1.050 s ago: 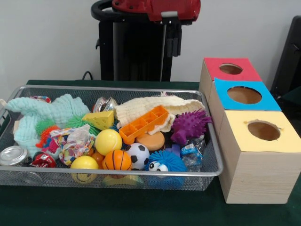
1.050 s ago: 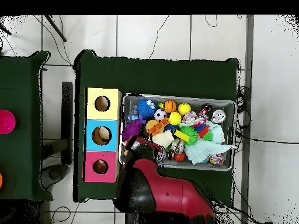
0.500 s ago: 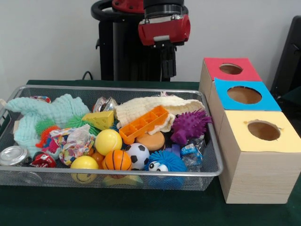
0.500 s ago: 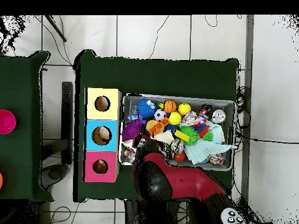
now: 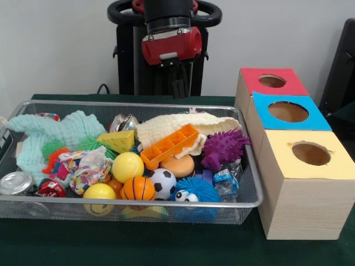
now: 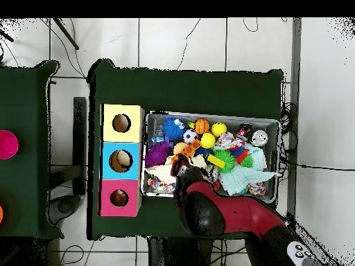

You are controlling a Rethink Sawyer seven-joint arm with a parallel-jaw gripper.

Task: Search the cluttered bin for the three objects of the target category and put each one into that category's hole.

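A wire mesh bin (image 5: 183,204) holds a jumble of toys. At its front lie a soccer ball (image 5: 162,183), a basketball (image 5: 137,189), two yellow balls (image 5: 127,166) and a blue spiky ball with eyes (image 5: 194,191). Behind them are a purple spiky ball (image 5: 223,147), an orange tray (image 5: 169,145), a cheese wedge (image 5: 117,141) and a cream cloth (image 5: 183,124). My gripper (image 5: 178,88) hangs under its red wrist above the bin's back rim, over the cream cloth, touching nothing. In the overhead view the red arm (image 6: 208,211) covers the bin's near side.
Three wooden boxes stand beside the bin, topped red (image 5: 272,81), blue (image 5: 288,112) and yellow (image 5: 310,154), each with a round hole. A mint cloth (image 5: 52,133) and cans (image 5: 15,183) fill the bin's left end. Another dark table (image 6: 21,149) shows in the overhead view.
The gripper has swung left in the front view and come lower, from beside the red box side to over the bin's middle back. The toys have not moved.
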